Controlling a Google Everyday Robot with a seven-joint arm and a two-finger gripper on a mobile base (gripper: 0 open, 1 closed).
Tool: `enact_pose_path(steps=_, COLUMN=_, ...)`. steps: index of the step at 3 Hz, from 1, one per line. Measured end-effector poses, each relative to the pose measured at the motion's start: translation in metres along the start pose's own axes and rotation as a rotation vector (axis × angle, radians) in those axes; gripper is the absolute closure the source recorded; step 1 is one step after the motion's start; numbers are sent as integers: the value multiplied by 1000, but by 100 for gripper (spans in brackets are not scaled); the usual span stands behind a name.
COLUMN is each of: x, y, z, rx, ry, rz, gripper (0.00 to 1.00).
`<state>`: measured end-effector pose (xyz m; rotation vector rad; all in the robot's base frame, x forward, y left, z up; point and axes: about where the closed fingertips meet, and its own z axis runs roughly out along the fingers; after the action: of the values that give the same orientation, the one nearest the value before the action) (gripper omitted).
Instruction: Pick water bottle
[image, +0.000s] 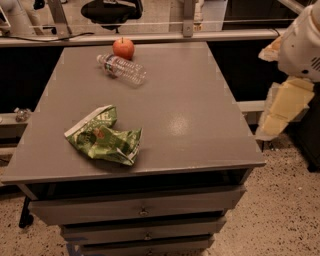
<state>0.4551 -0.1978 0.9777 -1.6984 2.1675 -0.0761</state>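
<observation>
Find water bottle (123, 69) flat on its side at far-left of table (200, 90), just in front of apple (123, 48), cap twd far-left, long axis diag. down to near-right. Find gripper (282, 107) off table's right edge, abt mid-depth, well apart from bottle; released. Prob. need to reach left and away across the top, beyond green bag (102, 136), and meet bottle body crosswise to that diag.
</observation>
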Motion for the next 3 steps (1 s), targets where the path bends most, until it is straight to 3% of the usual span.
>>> enact_pose_path(steps=1, x=-42, y=-28, z=20, rx=34, ry=-95, rz=6, gripper=0)
enact_pose_path(steps=3, x=-141, y=-89, z=95, rx=82, ry=-284, rz=24, gripper=0)
